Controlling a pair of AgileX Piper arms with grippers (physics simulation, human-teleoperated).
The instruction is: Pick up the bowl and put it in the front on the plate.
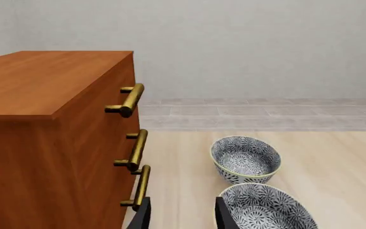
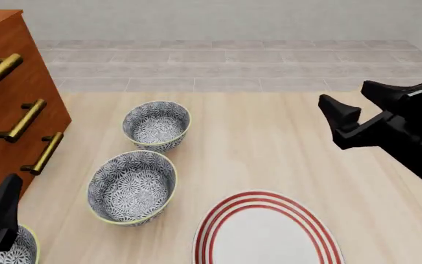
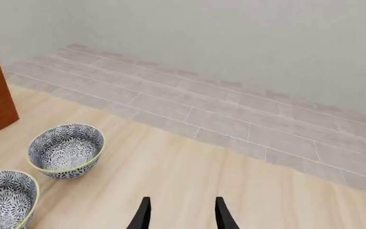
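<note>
Three alike floral bowls stand in a row beside the cabinet: the far bowl (image 2: 156,124), the middle bowl (image 2: 132,187) and the nearest bowl (image 2: 13,252), cut off by the picture's corner. The white red-ringed plate (image 2: 266,234) lies at the front centre, bare. My left gripper (image 2: 2,212) hovers over the nearest bowl, open and holding nothing; its wrist view shows the gripper (image 1: 183,202) with the middle bowl (image 1: 266,207) and far bowl (image 1: 245,159) ahead. My right gripper (image 2: 343,92) hangs open, well right of the bowls. Its wrist view shows the gripper (image 3: 181,200) and two bowls (image 3: 66,149).
A tall wooden cabinet (image 2: 6,66) with brass drawer handles (image 2: 22,120) stands at the left, close to the bowls and my left gripper. Bare wooden tabletop (image 2: 270,143) spreads between the bowls and the right arm, with a tiled strip (image 2: 226,71) and wall behind.
</note>
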